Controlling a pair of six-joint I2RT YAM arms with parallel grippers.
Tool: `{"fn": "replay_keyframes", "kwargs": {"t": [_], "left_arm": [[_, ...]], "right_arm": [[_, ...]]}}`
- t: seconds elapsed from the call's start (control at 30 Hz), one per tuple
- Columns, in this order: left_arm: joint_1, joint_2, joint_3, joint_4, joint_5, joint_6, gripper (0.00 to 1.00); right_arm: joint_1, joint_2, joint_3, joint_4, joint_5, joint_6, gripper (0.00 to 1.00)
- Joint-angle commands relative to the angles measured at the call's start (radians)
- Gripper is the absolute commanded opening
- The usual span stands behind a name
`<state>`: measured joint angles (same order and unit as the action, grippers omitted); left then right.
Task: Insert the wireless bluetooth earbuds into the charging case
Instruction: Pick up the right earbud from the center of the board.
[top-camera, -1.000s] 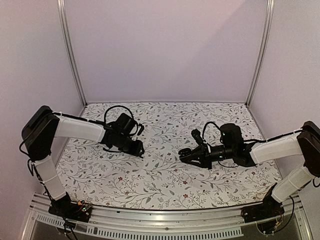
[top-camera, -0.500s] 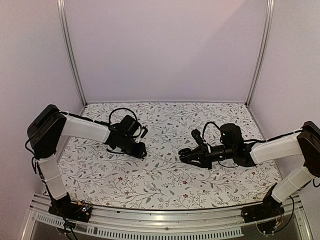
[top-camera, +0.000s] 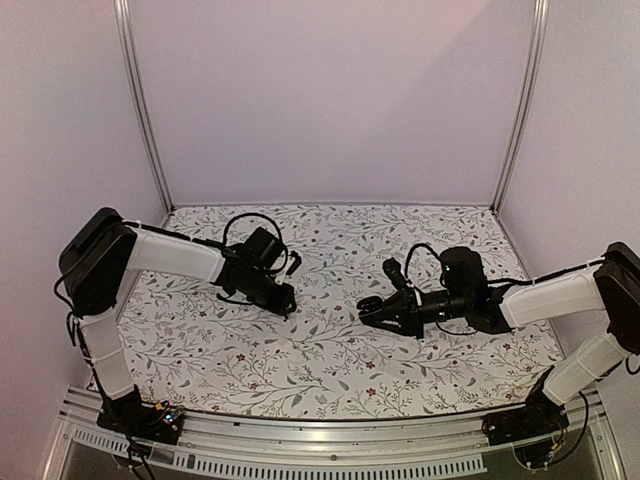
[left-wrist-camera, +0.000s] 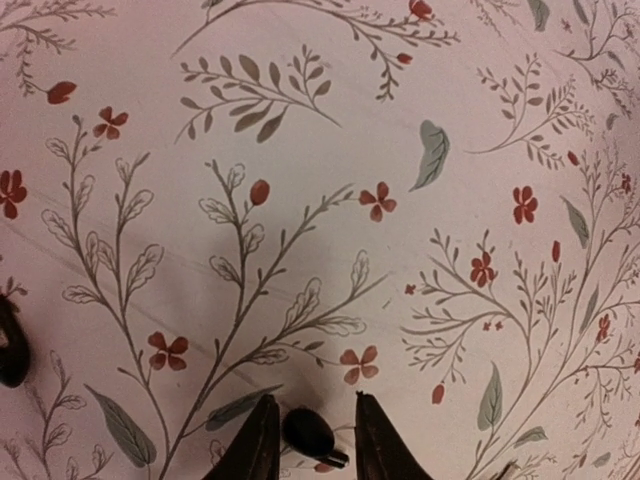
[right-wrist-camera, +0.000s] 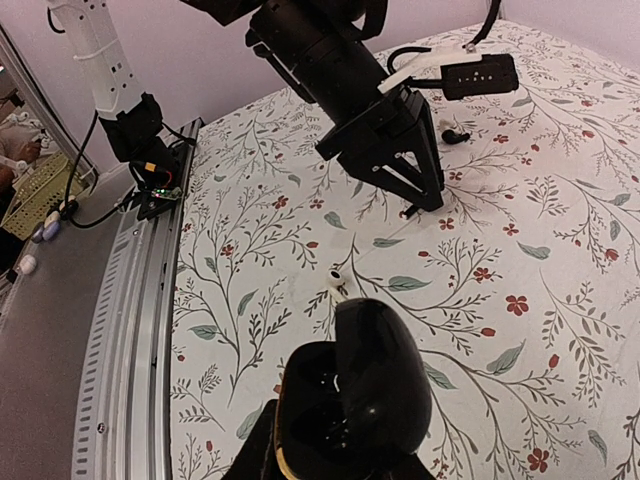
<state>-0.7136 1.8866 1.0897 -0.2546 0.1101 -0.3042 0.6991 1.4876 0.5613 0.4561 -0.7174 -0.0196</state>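
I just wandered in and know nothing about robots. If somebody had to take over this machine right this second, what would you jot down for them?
Left gripper: open, low over the table, jaws either side of a black earbud, not clamped on it yet.
Right gripper: shut on the charging case, lid up, held above the table.
Done: case in hand and open.
Left: grip the earbud, carry it across, seat it in the case, then do the same for the second one. Whether an earbud already sits in the case, I cannot tell.
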Motion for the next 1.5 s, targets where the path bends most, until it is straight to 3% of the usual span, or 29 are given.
{"fn": "replay_keyframes", "kwargs": {"t": [0.0,0.8,0.97,1.47], "left_arm": [[-0.018,0.030,0.047,-0.083,-0.033,0.046,0.26],[-0.029,0.076,0.111,-0.123,-0.038,0.092,0.17],[-0.030,0.067,0.105,-0.149,-0.066,0.091,0.22],[-0.051,0.052,0.089,-0.207,-0.143,0.101,0.22]], "right_arm": [[-0.006,-0.014,-0.011,0.009,-0.005,0.001,0.00],[-0.006,0.013,0.005,0.005,-0.004,0.015,0.00],[-0.006,0.005,0.007,-0.002,-0.002,0.015,0.00],[-0.007,0.017,0.017,-0.006,-0.008,0.015,0.00]]}}
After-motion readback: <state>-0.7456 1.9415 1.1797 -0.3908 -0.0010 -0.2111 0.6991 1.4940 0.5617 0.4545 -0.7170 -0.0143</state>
